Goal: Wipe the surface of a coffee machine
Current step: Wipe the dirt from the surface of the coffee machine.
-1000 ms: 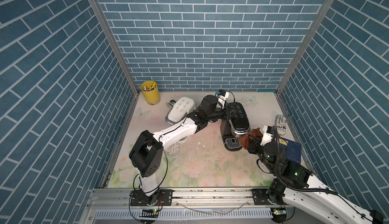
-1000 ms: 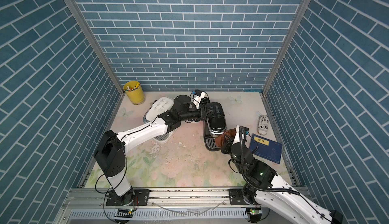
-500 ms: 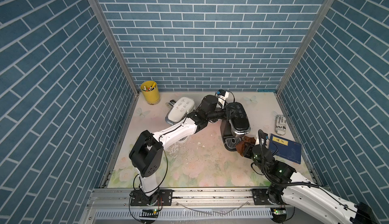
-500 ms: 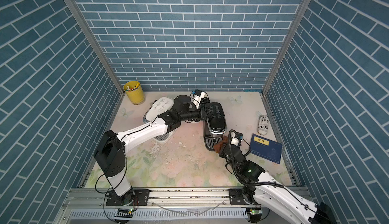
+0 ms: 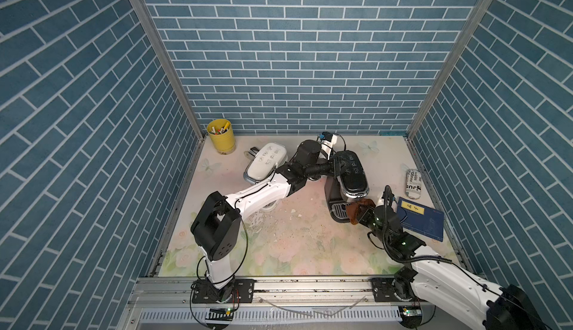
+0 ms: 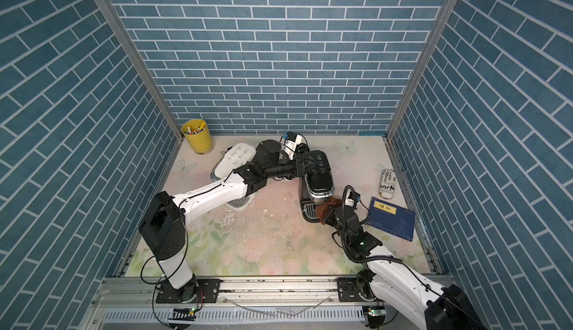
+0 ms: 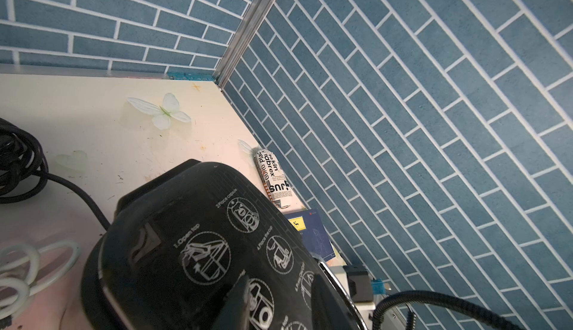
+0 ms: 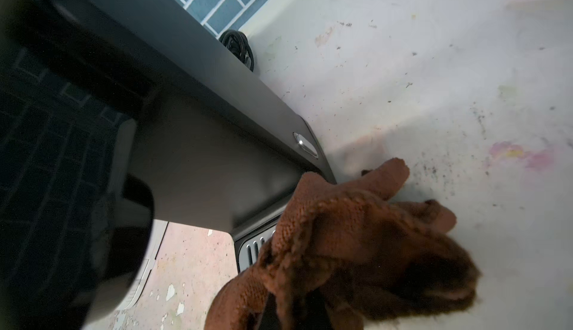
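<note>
Three walls (image 5: 297, 65) of blue brick pattern enclose one table (image 5: 294, 244), floral print, speckled with dark crumbs and white flakes.
Item: black machine (image 5: 352, 179), upright, right of centre.
Item: brown cloth (image 5: 356, 209), clenched in right pincer (image 5: 362, 216), touching the machine's base by the drip grille.
Item: left pincer (image 5: 336, 167) at the machine's lid, fingers (image 7: 238, 297) parted; whether it grasps the lid, cannot tell.
Also: yellow cup (image 5: 221, 135) in the far left corner, white appliance (image 5: 265, 164), blue book (image 5: 423, 220), and printed tube (image 5: 412, 184) by the right wall.
</note>
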Available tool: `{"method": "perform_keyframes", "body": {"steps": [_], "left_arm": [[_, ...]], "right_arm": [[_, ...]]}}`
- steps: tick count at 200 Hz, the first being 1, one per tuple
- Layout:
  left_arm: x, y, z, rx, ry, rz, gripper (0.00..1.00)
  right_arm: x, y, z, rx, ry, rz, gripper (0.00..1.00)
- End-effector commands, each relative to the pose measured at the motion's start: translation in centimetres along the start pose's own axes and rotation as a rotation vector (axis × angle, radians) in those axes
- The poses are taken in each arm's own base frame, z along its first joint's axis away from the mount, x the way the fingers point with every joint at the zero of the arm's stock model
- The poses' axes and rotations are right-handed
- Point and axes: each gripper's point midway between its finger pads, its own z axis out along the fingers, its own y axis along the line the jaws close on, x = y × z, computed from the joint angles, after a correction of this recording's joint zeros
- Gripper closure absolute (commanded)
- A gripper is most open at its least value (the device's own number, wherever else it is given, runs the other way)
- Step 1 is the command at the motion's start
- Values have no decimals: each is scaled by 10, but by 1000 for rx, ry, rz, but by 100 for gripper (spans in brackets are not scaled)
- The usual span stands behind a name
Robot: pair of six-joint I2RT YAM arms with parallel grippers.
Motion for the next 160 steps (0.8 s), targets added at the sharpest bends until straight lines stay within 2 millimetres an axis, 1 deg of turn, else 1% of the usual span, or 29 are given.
{"method": "perform_keyframes", "body": {"steps": [1, 42, 65, 85, 116, 160], "left_arm": [[67, 45, 12, -122, 194, -95, 65], [67, 44, 11, -119, 194, -91, 65], [68, 45, 12, -116, 197, -92, 65], [68, 45, 13, -111, 194, -96, 65], [67, 45, 14, -109, 195, -95, 65], [68, 45, 13, -110, 198, -95, 65]], "right_arm": [[-2, 25, 11, -117, 17, 30, 100], [16, 25, 25, -140, 83, 104, 100], [27, 19, 27, -140, 117, 150, 100], [32, 16, 27, -146, 123, 190, 100], [38, 26, 29, -179, 167, 214, 100], [43, 32, 32, -208, 195, 265, 100]]}}
